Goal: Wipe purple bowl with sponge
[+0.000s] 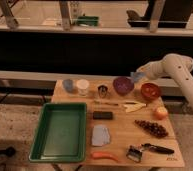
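Note:
The purple bowl (123, 85) sits at the back of the wooden table (121, 122), just left of a red-orange bowl (150, 91). My gripper (139, 75) reaches in from the right on the white arm and hangs above the table, just up and right of the purple bowl's rim, between the two bowls. It is shut on the sponge (136, 77), a small light-blue block held in the air. The sponge is apart from the bowl.
A green tray (42, 131) fills the table's left front. A grey-blue cup (68, 85), white cup (83, 86) and metal cup (103, 91) line the back. A black bar (103, 115), grey-blue cloth (100, 135), carrot (102, 156), grapes (150, 127), orange fruit (161, 113) and peeler (150, 149) lie in front.

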